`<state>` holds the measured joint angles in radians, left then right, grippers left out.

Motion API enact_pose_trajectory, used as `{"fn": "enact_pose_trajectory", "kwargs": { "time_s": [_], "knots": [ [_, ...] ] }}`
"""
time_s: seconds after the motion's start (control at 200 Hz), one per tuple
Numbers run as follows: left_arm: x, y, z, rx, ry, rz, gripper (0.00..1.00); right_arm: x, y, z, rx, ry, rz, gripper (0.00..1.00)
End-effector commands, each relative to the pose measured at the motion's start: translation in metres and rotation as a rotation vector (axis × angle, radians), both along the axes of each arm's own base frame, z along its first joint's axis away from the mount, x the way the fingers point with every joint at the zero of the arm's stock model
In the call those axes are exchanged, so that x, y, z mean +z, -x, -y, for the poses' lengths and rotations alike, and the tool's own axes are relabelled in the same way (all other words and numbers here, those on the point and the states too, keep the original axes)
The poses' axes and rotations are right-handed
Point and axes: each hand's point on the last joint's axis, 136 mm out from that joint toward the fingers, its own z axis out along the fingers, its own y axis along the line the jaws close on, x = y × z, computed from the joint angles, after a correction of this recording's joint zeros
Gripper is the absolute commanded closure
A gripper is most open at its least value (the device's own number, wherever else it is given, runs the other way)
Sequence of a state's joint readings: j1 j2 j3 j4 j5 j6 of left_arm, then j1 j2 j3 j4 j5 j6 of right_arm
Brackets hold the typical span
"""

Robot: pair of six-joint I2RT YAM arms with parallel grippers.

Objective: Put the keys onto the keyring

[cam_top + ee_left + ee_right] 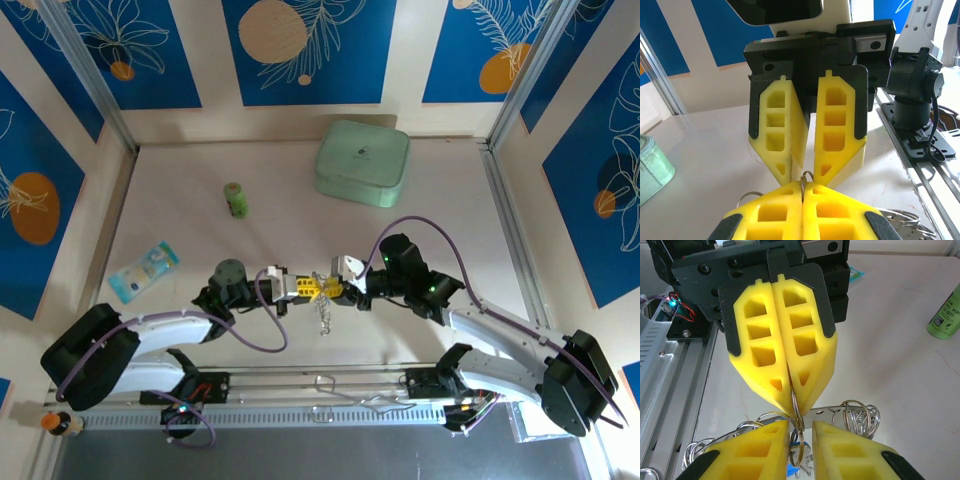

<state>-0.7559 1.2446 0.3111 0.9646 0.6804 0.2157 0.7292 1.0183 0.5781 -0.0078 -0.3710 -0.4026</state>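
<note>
Two left fingers (775,212) are pinching shut on the thin keyring (796,412), which may be slipping if tugged; right fingers (845,447) are straddling it, grip unclear.

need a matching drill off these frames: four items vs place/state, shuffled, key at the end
1 green cylinder
2 mint-green case
3 blue packet
4 left end effector

A shut on the keyring
B lying flat, leftmost of all
C far side, right of centre
D upright, left of the case

Pairs: 1-D, 2-C, 3-B, 4-A
</note>
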Motion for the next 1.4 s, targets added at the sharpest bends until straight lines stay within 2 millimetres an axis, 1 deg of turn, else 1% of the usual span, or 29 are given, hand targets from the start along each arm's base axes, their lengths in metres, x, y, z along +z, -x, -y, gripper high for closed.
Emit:
{"fn": "enact_pose_trajectory", "kwargs": {
  "time_s": [0.0,0.135,0.175,0.215,0.305,0.345,0.365,0.395,0.435,0.5,0.54,0.65,0.84,0.905,1.09,1.16,1.26,1.345,1.395],
  "knots": [
    [0.015,0.011,0.001,-0.048,0.043,0.05,1.0,0.004,0.005,-0.005,0.027,-0.022,-0.006,0.83],
    [0.016,0.011,0.001,-0.053,0.048,0.049,1.0,0.004,0.003,-0.008,0.037,-0.027,-0.006,0.89],
    [0.016,0.011,0.001,-0.054,0.046,0.047,1.0,0.005,0.003,-0.009,0.039,-0.034,-0.003,0.93],
    [0.015,0.011,0.001,-0.051,0.044,0.047,1.0,0.006,0.002,-0.01,0.039,-0.039,-0.002,1.0],
    [0.013,0.007,0.0,-0.019,0.034,0.046,1.0,0.008,0.0,-0.009,0.03,-0.023,0.001,1.0],
    [0.011,0.002,-0.002,0.017,0.021,0.039,0.79,0.007,-0.003,-0.006,0.015,0.002,0.002,1.0],
    [0.009,-0.001,-0.004,0.039,0.009,0.035,0.72,0.008,-0.003,-0.005,0.011,0.016,0.003,1.0],
    [0.006,-0.006,-0.005,0.069,-0.017,0.027,0.67,0.008,-0.004,-0.003,0.003,0.037,0.004,1.0],
    [-0.001,-0.01,-0.007,0.097,-0.073,0.015,0.66,0.008,-0.004,-0.001,-0.004,0.069,0.006,1.0],
    [-0.014,-0.011,-0.012,0.109,-0.188,0.005,0.66,0.006,-0.005,0.003,-0.008,0.13,0.018,1.0],
    [-0.017,-0.012,-0.014,0.117,-0.234,0.011,0.67,0.004,-0.005,0.005,-0.01,0.173,0.023,1.0],
    [-0.02,-0.01,-0.018,0.112,-0.293,0.025,0.72,0.001,-0.007,0.008,-0.019,0.251,0.043,1.0],
    [-0.005,-0.007,-0.013,0.074,-0.267,0.036,0.74,0.001,-0.01,0.006,-0.01,0.346,0.092,1.0],
    [-0.003,-0.005,-0.01,0.052,-0.258,0.038,0.77,0.002,-0.01,0.004,0.001,0.353,0.101,1.0],
    [-0.005,-0.003,-0.003,0.007,-0.237,0.021,0.78,0.007,-0.007,-0.008,0.044,0.335,0.117,1.0],
    [-0.006,-0.004,-0.001,0.006,-0.237,0.018,0.8,0.007,-0.006,-0.011,0.059,0.341,0.12,1.0],
    [-0.006,-0.004,0.0,0.002,-0.234,0.016,0.81,0.001,-0.005,-0.013,0.079,0.378,0.129,1.0],
    [-0.005,-0.003,0.0,-0.004,-0.234,0.014,0.85,-0.004,-0.006,-0.014,0.084,0.413,0.14,1.0],
    [-0.005,-0.002,0.0,-0.009,-0.235,0.009,0.89,-0.005,-0.006,-0.014,0.087,0.422,0.144,1.0]
  ]
}}
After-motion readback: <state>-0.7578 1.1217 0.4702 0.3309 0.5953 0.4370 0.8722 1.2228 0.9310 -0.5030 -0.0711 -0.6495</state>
